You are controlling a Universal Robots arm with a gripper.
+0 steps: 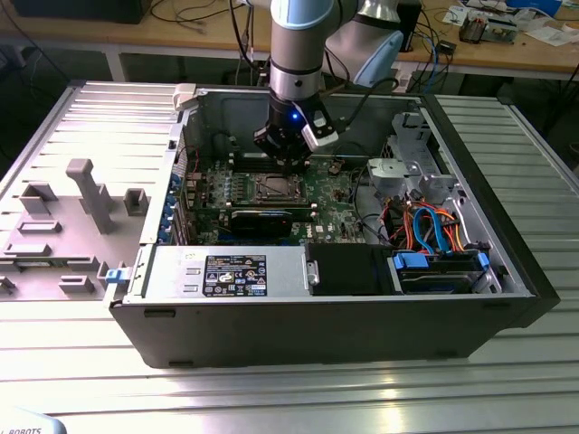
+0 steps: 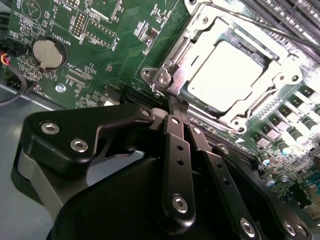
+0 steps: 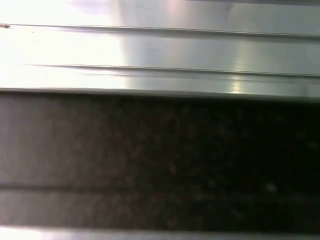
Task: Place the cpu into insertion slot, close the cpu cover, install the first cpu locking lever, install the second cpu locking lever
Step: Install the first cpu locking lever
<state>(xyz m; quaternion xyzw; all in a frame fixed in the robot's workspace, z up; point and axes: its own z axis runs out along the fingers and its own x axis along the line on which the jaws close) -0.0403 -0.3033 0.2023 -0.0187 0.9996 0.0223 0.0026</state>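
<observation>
1. The open computer case [image 1: 226, 334] lies on the ribbed bench [image 1: 289, 398].
2. Its green motherboard [image 2: 125, 45] holds the insertion slot [image 1: 274, 188].
3. The gripper [image 2: 176, 107], fingers pressed together, touches the slot's corner.
4. The cpu cover [image 2: 280, 82] frames the seated cpu [image 2: 227, 72].

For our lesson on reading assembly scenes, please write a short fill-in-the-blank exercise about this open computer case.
1. The flat silvery-grey square cpu sits in the ____.
2. The thin silvery metal cpu cover lies ____ over it.
3. The black tool's fingers are ____.
4. A round coin battery sits on the ____ motherboard.

Missing words: insertion slot; closed; shut; green
</observation>
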